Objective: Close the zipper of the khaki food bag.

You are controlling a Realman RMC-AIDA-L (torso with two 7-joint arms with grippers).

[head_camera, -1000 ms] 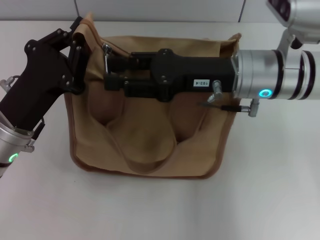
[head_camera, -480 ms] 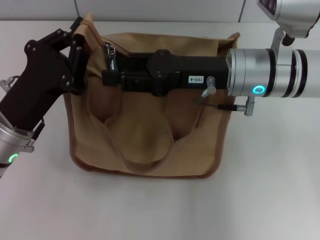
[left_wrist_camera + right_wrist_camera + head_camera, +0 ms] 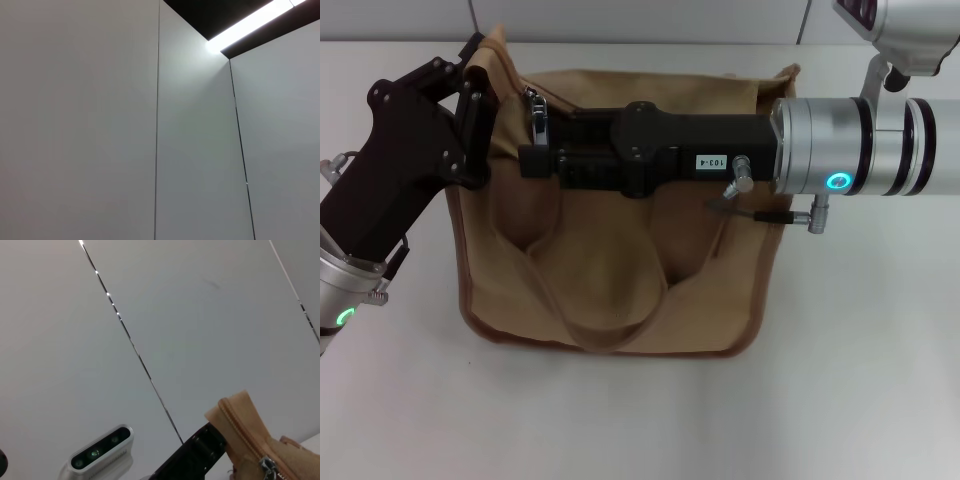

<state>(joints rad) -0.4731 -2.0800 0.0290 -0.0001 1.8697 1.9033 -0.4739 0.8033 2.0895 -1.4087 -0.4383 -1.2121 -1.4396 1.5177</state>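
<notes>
In the head view, the khaki food bag (image 3: 620, 260), a boxy tan canvas tote with darker brown piping on its edges, lies on the white table (image 3: 640, 420) in the middle of the scene, with its two soft loop handles spread over the panel that faces the camera. The right gripper (image 3: 532, 148), black, at the end of a silver arm, reaches across the top of the bag from the right side. Its fingers are partly open at the bag's left end, just beside the small shiny silver metal pull tab (image 3: 538, 118) of the zipper; I cannot tell if they touch the tab. The left gripper (image 3: 472, 95), also black, comes from the lower left, and its fingers are clamped on the upper left corner of the bag, where the cloth stands up in a fold.

The left wrist view shows only pale grey wall panels (image 3: 100, 125) and a bright light strip (image 3: 250, 22).

In the right wrist view, the raised tan corner of the bag is visible with the zipper (image 3: 247, 437) running along it and the silver slider low on the zip line. A dark gripper part is beside the corner, against the grey wall.
</notes>
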